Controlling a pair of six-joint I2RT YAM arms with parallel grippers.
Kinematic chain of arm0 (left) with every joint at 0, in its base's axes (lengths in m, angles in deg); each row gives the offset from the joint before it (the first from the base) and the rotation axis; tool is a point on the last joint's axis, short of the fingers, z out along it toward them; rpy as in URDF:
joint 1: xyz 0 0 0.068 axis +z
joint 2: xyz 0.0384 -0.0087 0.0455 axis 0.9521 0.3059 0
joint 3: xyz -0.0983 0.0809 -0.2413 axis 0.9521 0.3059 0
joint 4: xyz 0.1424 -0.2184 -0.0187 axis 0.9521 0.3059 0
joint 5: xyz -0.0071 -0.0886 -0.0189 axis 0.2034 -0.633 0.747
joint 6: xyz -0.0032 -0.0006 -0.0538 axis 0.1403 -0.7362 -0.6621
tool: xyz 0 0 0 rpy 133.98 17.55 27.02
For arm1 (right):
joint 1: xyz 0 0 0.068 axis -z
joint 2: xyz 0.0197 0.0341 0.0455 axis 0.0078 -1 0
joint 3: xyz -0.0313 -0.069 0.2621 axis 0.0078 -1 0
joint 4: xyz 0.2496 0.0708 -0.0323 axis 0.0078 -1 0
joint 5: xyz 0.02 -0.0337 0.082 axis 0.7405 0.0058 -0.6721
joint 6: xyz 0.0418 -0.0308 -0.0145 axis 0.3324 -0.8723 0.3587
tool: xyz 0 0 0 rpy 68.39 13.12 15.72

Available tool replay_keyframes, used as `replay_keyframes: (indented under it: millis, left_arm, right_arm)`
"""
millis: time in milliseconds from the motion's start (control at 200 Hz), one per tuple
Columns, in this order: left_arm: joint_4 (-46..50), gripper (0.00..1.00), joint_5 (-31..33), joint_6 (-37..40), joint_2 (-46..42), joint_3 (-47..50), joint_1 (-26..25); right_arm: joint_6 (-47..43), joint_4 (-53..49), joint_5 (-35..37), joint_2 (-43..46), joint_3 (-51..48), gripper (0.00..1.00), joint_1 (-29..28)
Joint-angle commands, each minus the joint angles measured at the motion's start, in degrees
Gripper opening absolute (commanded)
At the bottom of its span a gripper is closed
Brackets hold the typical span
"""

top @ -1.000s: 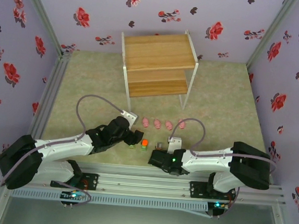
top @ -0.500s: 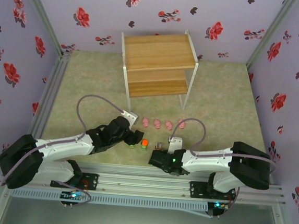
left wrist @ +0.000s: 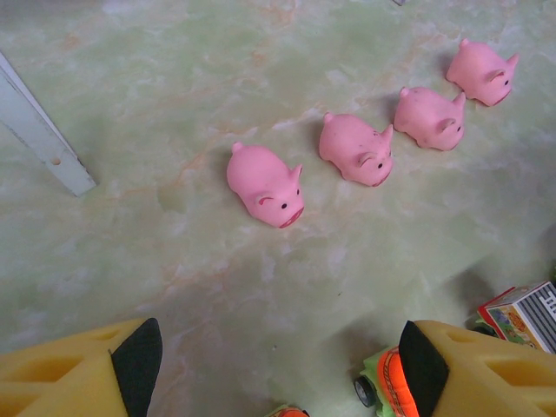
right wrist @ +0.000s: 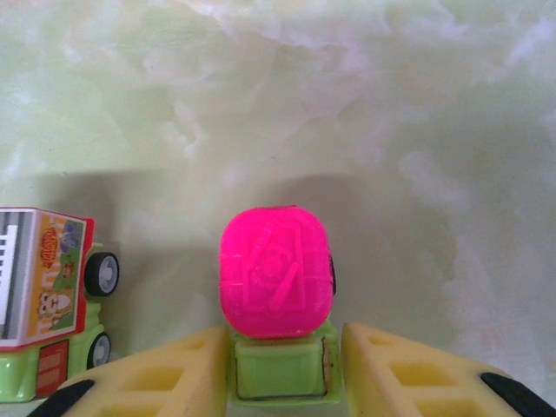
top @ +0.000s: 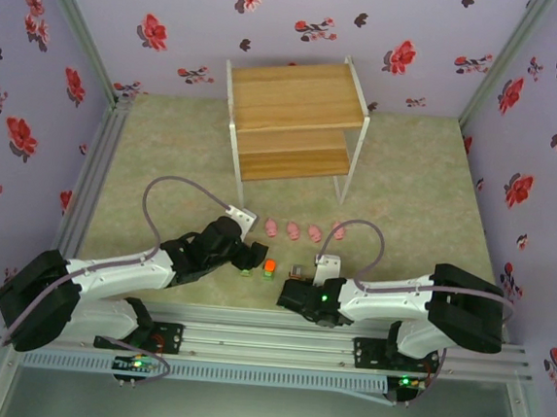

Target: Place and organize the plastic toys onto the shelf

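Observation:
My right gripper (right wrist: 280, 373) is part open around the green base of a magenta-topped toy (right wrist: 274, 271), one yellow finger on each side. A grey-topped toy truck (right wrist: 43, 291) stands just to its left. My left gripper (left wrist: 280, 369) hangs open over the mat with nothing between its jaws. An orange-topped toy (left wrist: 382, 387) sits on the mat below its right finger, and another orange top (left wrist: 291, 411) peeks in at the bottom edge. Several pink pigs (left wrist: 265, 184) stand in a row beyond. The shelf (top: 293, 98) stands at the back with bare boards.
A white shelf leg (left wrist: 43, 130) crosses the left of the left wrist view. In the top view the pigs (top: 293, 231) line up between the arms and the shelf. Floral walls close in the mat (top: 417, 182) on three sides. The aluminium rail (top: 268, 325) runs along the near edge.

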Motion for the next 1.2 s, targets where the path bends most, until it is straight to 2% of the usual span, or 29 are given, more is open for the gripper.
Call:
replay_keyframes:
  millis: [0,670,1195]
  left_arm:
    - [-0.59,0.76,-0.72,0.93,0.51,-1.99,-0.41]
    - [-0.35,0.76,-0.72,1.02,0.17,-1.93,-0.41]
    - [-0.28,0.76,-0.81,1.11,-0.12,-1.87,-0.41]
  right_arm:
    - [1.94,-2.47,2.39,-1.19,0.93,0.36,0.44]
    - [1.15,-1.46,0.54,-2.33,0.98,0.37,1.00]
    - [0.54,-3.38,2.17,0.24,1.33,0.30,0.97]
